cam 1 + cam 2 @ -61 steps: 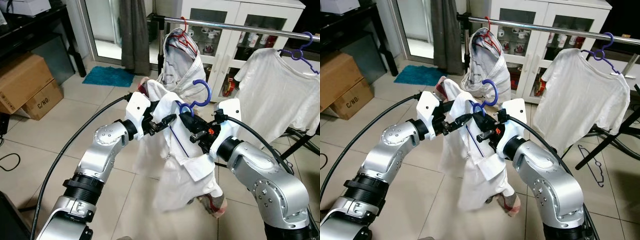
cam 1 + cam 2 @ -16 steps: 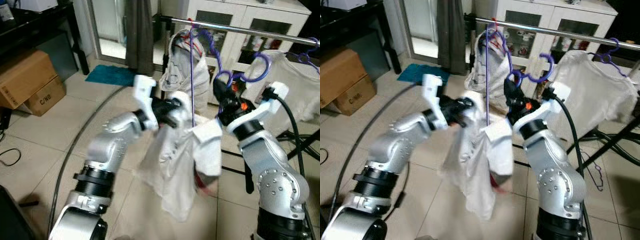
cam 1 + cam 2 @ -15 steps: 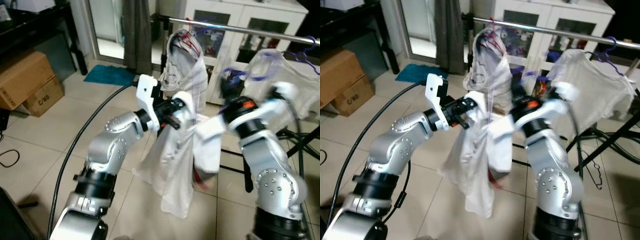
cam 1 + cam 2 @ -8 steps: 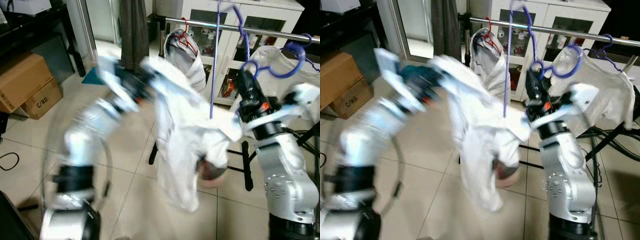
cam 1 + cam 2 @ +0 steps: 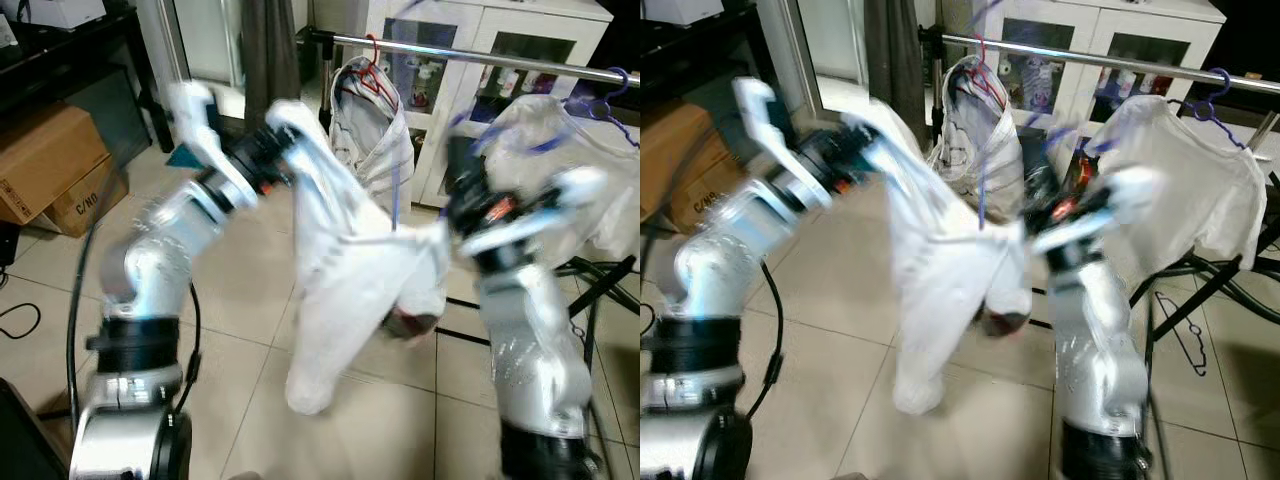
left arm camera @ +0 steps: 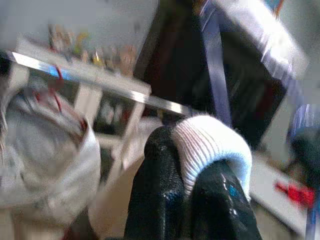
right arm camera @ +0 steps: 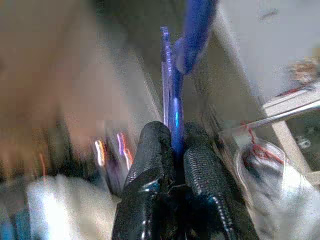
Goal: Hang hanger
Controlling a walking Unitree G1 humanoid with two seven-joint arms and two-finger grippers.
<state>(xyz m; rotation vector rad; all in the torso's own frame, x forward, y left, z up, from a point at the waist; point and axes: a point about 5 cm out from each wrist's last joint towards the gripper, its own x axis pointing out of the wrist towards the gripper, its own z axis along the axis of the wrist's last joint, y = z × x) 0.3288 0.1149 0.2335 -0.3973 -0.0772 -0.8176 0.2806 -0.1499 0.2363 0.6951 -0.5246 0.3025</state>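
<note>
The hanger is blue and thin, and in the left eye view it is blurred; it stands above a white shirt that hangs between the two arms, in front of the metal rail. The left gripper holds one upper corner of the shirt, raised high. The right gripper is near the hanger, under the rail. On the rail hang a bunched garment on a red hanger and a white T-shirt.

In the left wrist view the black fingers are closed on a fold of white cloth.

In the right wrist view the fingers are pressed together on the blue hanger, which rises straight from between them.
</note>
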